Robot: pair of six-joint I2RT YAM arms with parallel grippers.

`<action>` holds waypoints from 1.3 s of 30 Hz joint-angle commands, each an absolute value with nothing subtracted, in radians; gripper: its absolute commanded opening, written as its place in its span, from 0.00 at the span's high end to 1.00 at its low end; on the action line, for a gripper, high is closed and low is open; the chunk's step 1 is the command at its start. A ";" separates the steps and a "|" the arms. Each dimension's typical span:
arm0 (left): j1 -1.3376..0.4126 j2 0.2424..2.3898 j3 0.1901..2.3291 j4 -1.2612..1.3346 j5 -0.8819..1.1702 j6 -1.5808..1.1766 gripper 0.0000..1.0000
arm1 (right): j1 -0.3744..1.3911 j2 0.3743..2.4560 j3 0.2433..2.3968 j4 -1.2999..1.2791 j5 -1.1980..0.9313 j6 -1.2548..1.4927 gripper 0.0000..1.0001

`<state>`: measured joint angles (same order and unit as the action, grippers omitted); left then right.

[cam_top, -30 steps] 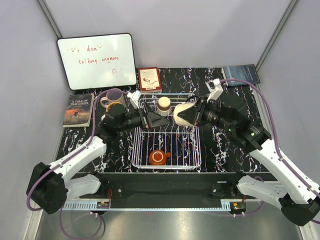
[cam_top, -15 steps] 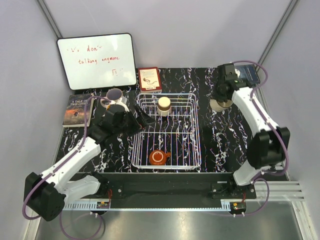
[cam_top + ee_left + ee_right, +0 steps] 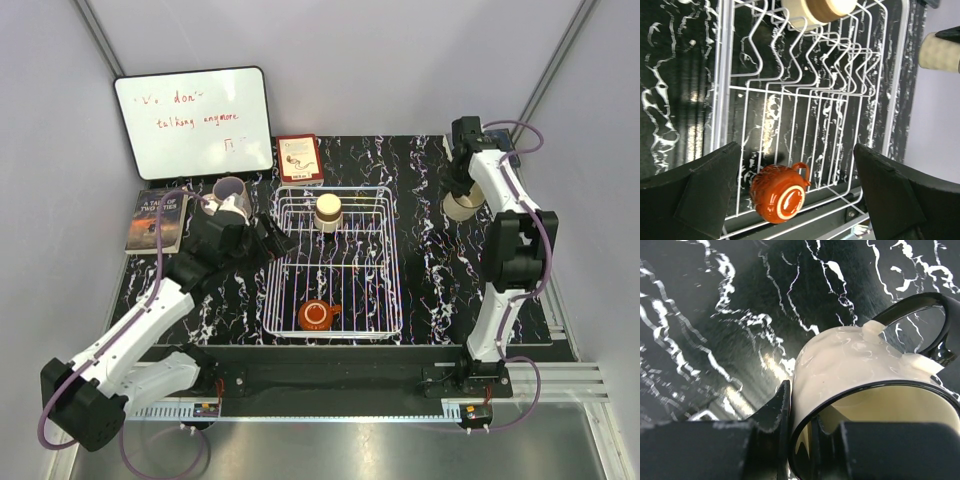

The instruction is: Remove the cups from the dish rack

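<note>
Going left to right: a pale pink mug (image 3: 230,190) is sitting on the black marbled table (image 3: 430,290) just off the far left corner of the dish rack (image 3: 340,268). The left arm is crowding in front of it, so I can't tell if another cup is hiding there. The left claw (image 3: 278,238) is hanging over the rack's left rim with its fingers spread wide, gripping nothing. The orange-red mug (image 3: 318,315) is lying ahead of it at the rack's near edge, well apart from the fingers. A cream mug with a tan top (image 3: 328,212) is standing at the rack's far end. Way over on the right, the right claw (image 3: 802,422) is pinching the wall of a cream mug with a dark rim (image 3: 460,207), one finger inside and one outside, and the mug is down by the table, outside the rack. So I'm counting four cups for sure: two in the rack, two out, plus one rack. Compared to a second ago, that cream mug is no longer hovering over the rack but is off to the right, and the left claw is pulled back from the rack's middle.
</note>
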<state>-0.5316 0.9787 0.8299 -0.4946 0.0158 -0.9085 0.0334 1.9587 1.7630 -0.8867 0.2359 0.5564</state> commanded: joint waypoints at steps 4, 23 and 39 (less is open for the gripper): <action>-0.532 0.986 0.899 -0.517 -0.072 -0.850 0.01 | 0.006 2.071 1.855 -0.922 0.245 0.581 1.00; -0.531 1.097 0.986 -0.580 -0.081 -0.790 0.01 | -0.048 2.188 1.904 -0.937 0.169 0.569 0.70; -0.532 1.126 1.015 -0.554 -0.061 -0.698 0.01 | -0.032 1.846 1.807 -0.769 0.003 0.609 0.13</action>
<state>-0.5316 1.0992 0.9493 -0.6010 -0.0757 -0.7712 -0.0467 2.0418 1.8198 -0.8783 0.0940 0.5896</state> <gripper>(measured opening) 0.987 0.791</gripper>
